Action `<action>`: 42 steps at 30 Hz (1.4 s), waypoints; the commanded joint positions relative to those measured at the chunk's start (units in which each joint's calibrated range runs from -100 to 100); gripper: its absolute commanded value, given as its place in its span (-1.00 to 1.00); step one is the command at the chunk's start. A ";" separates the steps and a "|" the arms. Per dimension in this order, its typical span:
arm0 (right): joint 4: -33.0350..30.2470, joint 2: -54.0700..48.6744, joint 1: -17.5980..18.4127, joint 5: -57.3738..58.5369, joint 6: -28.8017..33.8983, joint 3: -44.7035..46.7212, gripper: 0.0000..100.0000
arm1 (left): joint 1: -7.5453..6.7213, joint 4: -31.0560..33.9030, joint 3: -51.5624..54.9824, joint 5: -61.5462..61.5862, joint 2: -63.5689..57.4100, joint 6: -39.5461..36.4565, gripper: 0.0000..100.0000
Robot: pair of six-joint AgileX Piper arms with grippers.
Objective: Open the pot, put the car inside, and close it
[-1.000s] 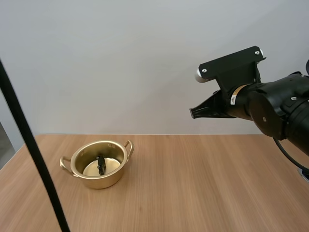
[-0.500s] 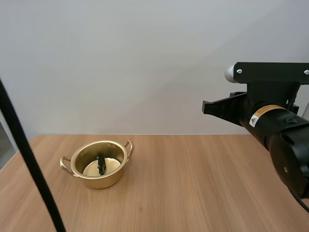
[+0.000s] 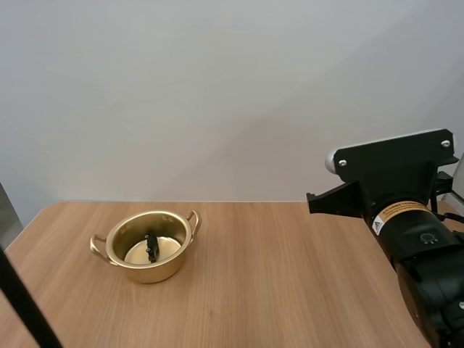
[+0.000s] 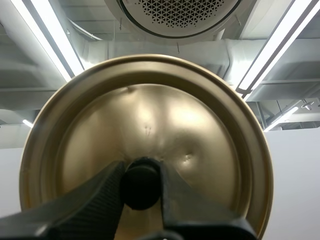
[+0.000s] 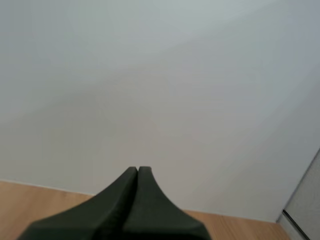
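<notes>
My left gripper (image 4: pixel 141 169) is clamped on the black knob (image 4: pixel 141 186) of the round golden metal lid (image 4: pixel 150 110). My right gripper (image 5: pixel 137 171) has its fingers together, empty. Well to its left stands the open golden two-handled pot (image 3: pixel 156 272), small dark car (image 3: pixel 151 246) inside.

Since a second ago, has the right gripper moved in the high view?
Yes. The right gripper has dropped and drifted right, from well above the table's far edge to level with it; the pot stayed put.
</notes>
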 commanded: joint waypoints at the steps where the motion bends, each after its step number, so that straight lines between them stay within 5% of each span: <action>1: 3.40 -0.85 -0.03 -1.14 0.04 0.06 -1.00 | -0.15 0.16 -0.03 0.59 -0.04 -0.05 -1.00; 9: 9.35 -1.01 -0.03 -0.92 0.04 0.06 -1.00 | -0.15 0.91 -0.03 2.97 -0.04 -0.05 -1.00; 15: 9.47 -1.69 -0.03 -0.74 0.04 0.06 -1.00 | -0.15 0.86 -0.03 2.43 -0.04 -0.05 -1.00; 25: 9.47 -17.44 -0.03 -0.74 0.04 0.16 -1.00 | -0.17 0.86 -0.03 2.42 -0.04 -0.05 -1.00; 42: 9.47 -17.79 0.48 -2.82 0.04 0.04 -1.00 | -0.17 2.06 -0.03 3.01 -0.04 -0.05 -1.00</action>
